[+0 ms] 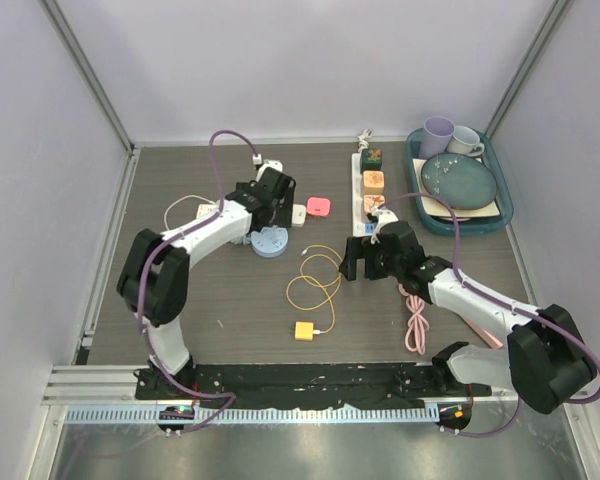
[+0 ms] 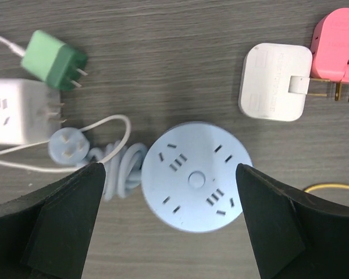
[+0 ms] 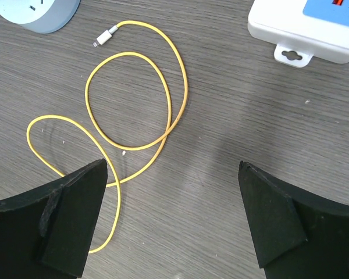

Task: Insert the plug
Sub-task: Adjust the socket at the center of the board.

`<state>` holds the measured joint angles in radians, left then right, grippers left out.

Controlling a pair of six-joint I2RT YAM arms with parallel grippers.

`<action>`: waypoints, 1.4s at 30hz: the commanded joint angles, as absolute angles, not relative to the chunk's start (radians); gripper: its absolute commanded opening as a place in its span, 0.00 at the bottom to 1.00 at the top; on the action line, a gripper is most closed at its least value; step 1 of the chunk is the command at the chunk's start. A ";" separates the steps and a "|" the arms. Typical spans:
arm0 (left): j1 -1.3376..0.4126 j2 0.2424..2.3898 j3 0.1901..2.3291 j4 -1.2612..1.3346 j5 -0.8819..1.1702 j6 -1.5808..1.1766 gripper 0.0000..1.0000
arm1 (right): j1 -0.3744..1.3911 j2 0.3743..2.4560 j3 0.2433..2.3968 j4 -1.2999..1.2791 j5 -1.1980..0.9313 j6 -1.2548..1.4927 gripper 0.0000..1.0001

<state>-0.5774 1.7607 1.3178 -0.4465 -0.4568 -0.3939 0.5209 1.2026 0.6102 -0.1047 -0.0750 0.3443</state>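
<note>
A round light-blue socket hub [image 2: 196,176] lies flat on the table, its slots facing up, with its own blue plug [image 2: 68,145] and coiled cord to its left. My left gripper [image 2: 168,174] hovers over the hub, open, with the hub showing between its black fingers [image 2: 64,221]. Loose plugs lie beyond it: green [image 2: 51,60], white [image 2: 275,82] and pink [image 2: 337,49]. In the top view the left gripper [image 1: 270,212] is just behind the hub [image 1: 271,243]. My right gripper [image 3: 171,168] is open above bare table, beside the yellow cable [image 3: 134,99].
A white power strip [image 1: 370,185] with orange and green plugs in it runs up the middle right. A yellow charger [image 1: 304,330] ends the yellow cable. A pink cable [image 1: 415,320] lies under the right arm. A tray [image 1: 504,205] with plate and cups stands at the back right. A white adapter cube [image 2: 17,110] is left of the hub.
</note>
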 commanded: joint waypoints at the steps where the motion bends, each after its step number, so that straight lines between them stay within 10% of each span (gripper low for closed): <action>1: -0.572 1.894 1.464 -0.472 -0.433 -0.402 1.00 | 0.526 1.213 0.614 -0.021 -0.091 0.302 1.00; 13: -0.569 2.025 1.493 -0.537 -0.279 -0.385 0.98 | 0.526 1.218 0.604 -0.021 -0.100 0.265 1.00; 42: -0.692 1.485 1.190 -0.564 -0.327 -0.499 0.99 | 0.534 1.282 0.624 -0.006 -0.136 0.230 0.98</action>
<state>-0.7231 1.6051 1.1732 -0.5533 -0.2653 -0.5011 0.5220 1.2510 0.5907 -0.0490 -0.1146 0.2600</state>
